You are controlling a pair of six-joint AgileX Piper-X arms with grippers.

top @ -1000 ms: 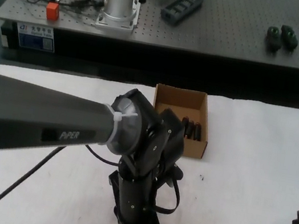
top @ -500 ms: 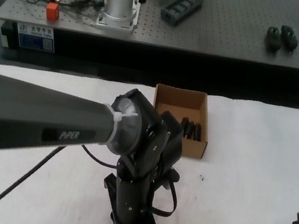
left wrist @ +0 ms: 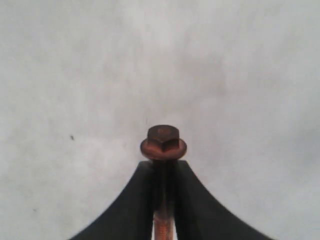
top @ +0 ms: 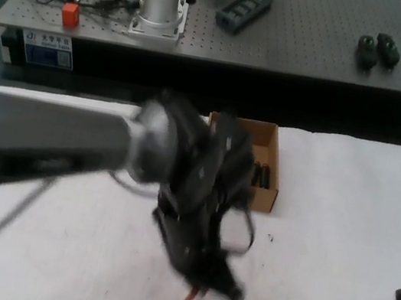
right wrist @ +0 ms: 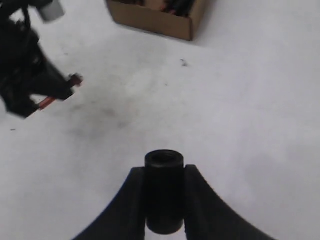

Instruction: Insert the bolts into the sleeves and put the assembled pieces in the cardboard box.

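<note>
my left gripper (left wrist: 163, 165) pinches a bolt (left wrist: 163, 142) that lies straight out along it, head poking past the tips, over the cloth (left wrist: 240, 75). my right gripper (right wrist: 164, 172) hugs a sleeve (right wrist: 164, 195) the same way, open end forward, well apart from the box (right wrist: 150, 20).

one bolt (left wrist: 163, 142); one sleeve (right wrist: 164, 192); one cardboard box (top: 263, 200); two black parts (top: 368, 51), one orange block (top: 70, 13) behind.

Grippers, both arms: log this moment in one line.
left gripper: shut on bolt | right gripper: shut on sleeve | bolt and sleeve: apart, not joined | cardboard box: holds dark pieces
</note>
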